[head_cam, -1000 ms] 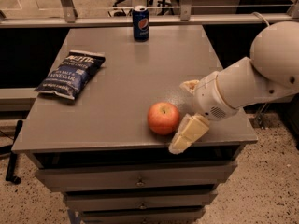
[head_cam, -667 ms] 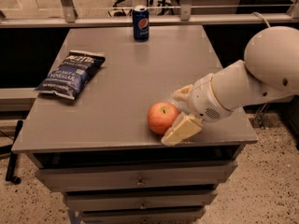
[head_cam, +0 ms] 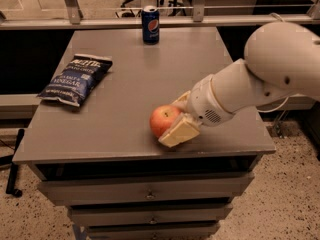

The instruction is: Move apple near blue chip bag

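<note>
The red-orange apple rests on the grey table near its front edge, right of the middle. My gripper reaches in from the right and is closed around the apple. One cream finger lies across the apple's front right side, and the other shows just behind it. The blue chip bag lies flat at the table's left side, well apart from the apple.
An upright blue Pepsi can stands at the table's back edge. The white arm hangs over the table's right side. Drawers sit under the tabletop. A metal rail runs behind the table.
The gripper has closed in on the apple, and apple and gripper have shifted a little to the left. The chip bag and the can have not moved.
</note>
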Controlling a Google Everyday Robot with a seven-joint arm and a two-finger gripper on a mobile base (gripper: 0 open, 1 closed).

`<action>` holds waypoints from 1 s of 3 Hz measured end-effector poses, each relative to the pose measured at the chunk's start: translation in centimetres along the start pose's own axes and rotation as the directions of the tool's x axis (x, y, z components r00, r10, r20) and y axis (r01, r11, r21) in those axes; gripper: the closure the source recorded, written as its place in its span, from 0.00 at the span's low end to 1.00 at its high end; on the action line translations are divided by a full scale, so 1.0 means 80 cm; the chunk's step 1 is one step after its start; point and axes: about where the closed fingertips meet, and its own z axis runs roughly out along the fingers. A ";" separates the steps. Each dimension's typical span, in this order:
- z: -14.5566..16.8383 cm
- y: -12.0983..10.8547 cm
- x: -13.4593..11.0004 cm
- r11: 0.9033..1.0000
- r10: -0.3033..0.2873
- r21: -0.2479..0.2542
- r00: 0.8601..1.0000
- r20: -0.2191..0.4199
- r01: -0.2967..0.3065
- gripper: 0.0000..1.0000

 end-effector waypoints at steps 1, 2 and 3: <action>-0.022 -0.011 0.000 1.000 0.003 0.029 1.000 -0.012 -0.002 0.99; -0.070 -0.046 0.012 0.996 -0.007 0.093 1.000 -0.024 0.009 1.00; -0.089 -0.058 0.001 0.992 -0.018 0.124 1.000 -0.011 0.019 1.00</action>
